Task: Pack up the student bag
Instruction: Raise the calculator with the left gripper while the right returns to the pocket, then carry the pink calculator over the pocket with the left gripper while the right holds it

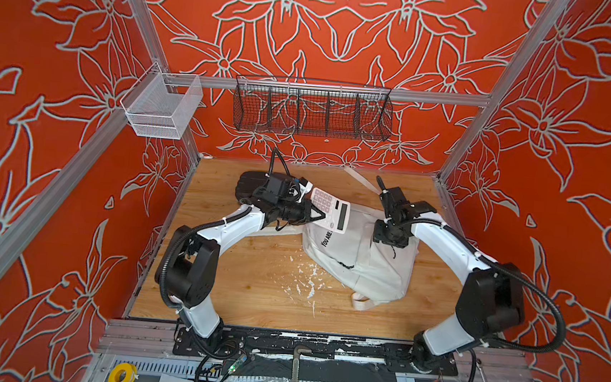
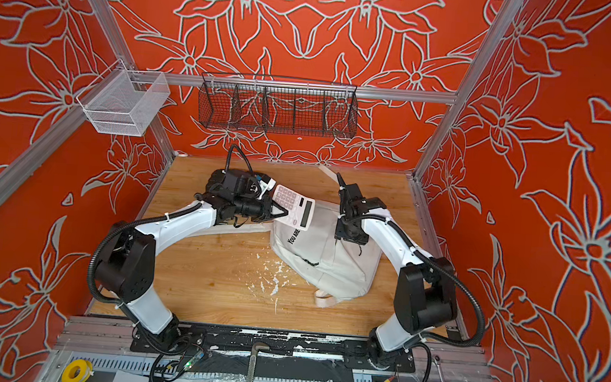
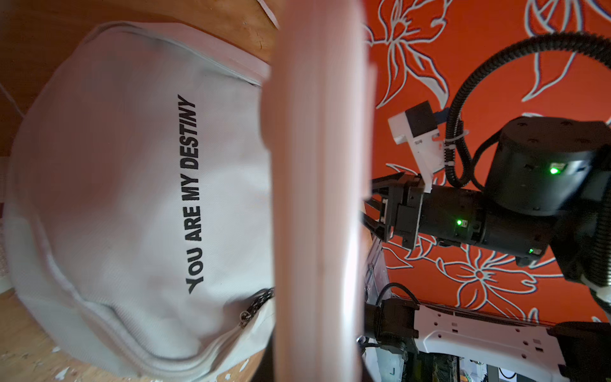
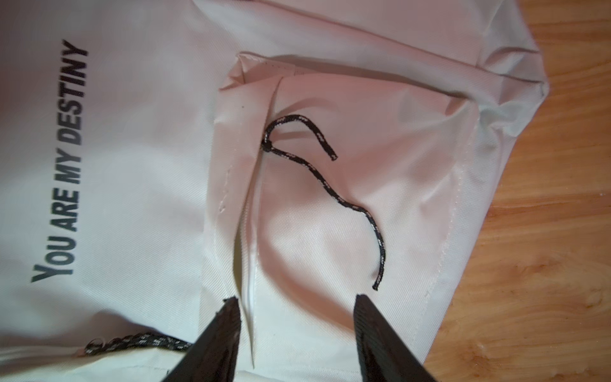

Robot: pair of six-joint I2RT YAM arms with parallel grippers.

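- The left fingers [image 1: 316,215] are pinched narrow on the edge of a white calculator [image 1: 334,211].
- The student bag [image 1: 362,260] lies on the table [image 1: 252,281], beneath both sets of fingers.
- The right fingers [image 4: 221,334] stand apart just above it, gripping nothing; a black cord pull [image 4: 379,243] lies just ahead of them.
- In the left wrist view, the blurred pale band [image 3: 317,198] is probably the calculator's edge.

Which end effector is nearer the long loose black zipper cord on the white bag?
Right. The right end effector hangs open just short of the zipper cord; the left end effector is across the student bag, shut on the calculator.
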